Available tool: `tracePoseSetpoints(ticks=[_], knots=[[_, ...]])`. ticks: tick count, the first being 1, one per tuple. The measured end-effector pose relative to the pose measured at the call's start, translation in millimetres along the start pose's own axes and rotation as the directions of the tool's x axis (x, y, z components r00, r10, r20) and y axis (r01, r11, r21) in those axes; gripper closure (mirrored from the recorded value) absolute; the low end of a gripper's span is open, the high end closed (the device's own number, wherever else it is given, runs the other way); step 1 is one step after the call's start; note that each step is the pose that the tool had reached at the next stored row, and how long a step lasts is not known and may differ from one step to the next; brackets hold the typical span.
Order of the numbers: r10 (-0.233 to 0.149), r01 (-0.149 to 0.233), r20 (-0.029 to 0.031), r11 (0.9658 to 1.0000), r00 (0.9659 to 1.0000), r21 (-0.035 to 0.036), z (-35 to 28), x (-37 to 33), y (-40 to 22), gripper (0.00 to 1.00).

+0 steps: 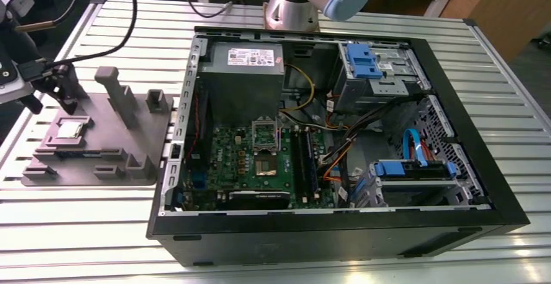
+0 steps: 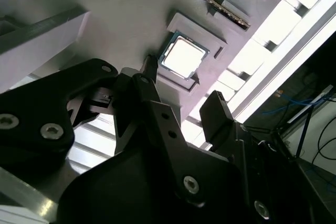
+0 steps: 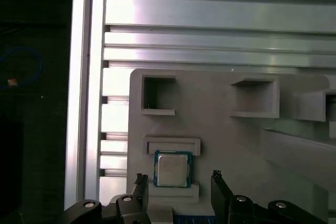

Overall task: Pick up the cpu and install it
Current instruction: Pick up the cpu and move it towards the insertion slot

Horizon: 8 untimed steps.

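Note:
The cpu (image 1: 69,129) is a small silvery square chip lying flat in a recess of the grey plastic plate (image 1: 103,148), at the exterior view's left. My gripper (image 1: 50,103) hangs a little above it, open, with nothing held. In both wrist views the cpu (image 3: 172,170) (image 2: 183,56) lies in line between the two black fingertips (image 3: 140,180), and the gripper (image 3: 178,178) (image 2: 184,85) is not touching it. The green motherboard (image 1: 258,161) lies inside the open computer case (image 1: 482,187).
Upright grey blocks (image 1: 112,90) stand on the plate just beside the gripper. The case holds a grey power supply (image 1: 245,61), blue drive brackets (image 1: 362,61) and loose cables (image 1: 344,148). All of it rests on a ribbed aluminium table (image 1: 86,232).

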State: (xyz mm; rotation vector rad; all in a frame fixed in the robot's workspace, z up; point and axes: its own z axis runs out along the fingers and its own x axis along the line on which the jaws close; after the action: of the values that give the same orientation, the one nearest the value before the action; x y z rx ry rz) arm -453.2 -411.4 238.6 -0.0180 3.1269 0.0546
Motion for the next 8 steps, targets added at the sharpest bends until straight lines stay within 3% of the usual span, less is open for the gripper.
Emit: tracePoseSetpoints(ticks=[8], knots=[[0.013, -0.013, 0.0003, 0.9999, 0.9999, 0.0002, 13.2, 0.6, -0.5, 0.41]])
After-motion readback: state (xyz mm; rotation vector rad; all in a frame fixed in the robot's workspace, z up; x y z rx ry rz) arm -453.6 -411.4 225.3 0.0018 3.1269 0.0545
